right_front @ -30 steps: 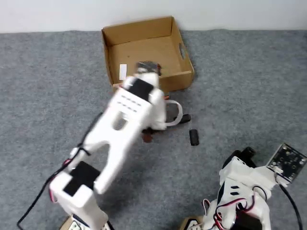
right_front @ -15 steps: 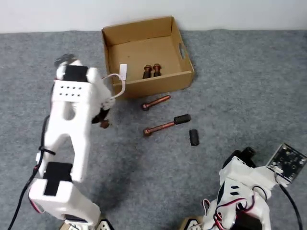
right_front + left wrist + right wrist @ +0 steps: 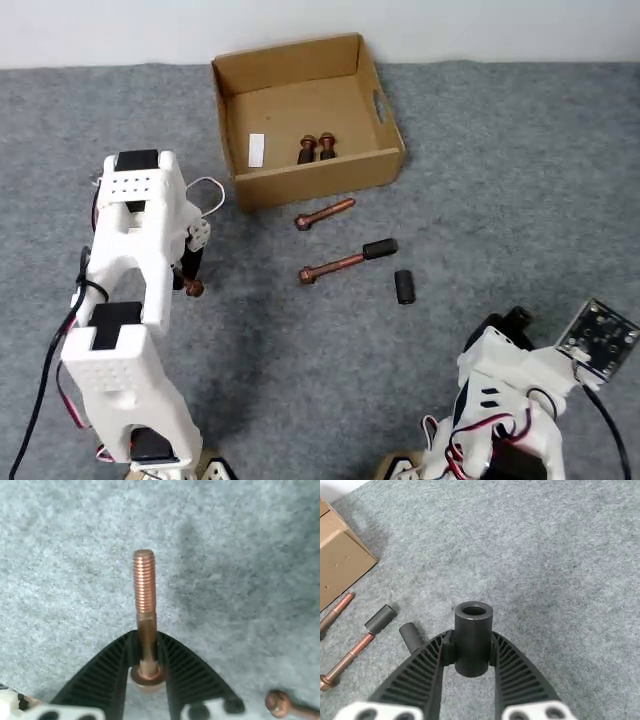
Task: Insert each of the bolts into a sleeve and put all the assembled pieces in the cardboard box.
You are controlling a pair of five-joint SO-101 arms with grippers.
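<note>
Covering the bench (image 3: 560,130), grey carpet (image 3: 520,230) runs to a white wall (image 3: 500,30). My left jaws clamp a copper bolt (image 3: 144,595) near its head; my right jaws pinch a black sleeve (image 3: 473,637). From above, the cardboard box (image 3: 378,90) holds two assembled pieces (image 3: 317,148); beside it lie a bare bolt (image 3: 325,213), a sleeve-tipped bolt (image 3: 340,264), a loose sleeve (image 3: 404,286).

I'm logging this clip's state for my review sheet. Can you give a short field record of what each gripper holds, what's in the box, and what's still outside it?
Left gripper: shut on a copper bolt, threaded end pointing outward
Right gripper: shut on a black sleeve
Cardboard box: two pieces with copper heads, side by side
Gray carpet: bare bolt; second bolt with a sleeve at its tip; loose sleeve
</note>
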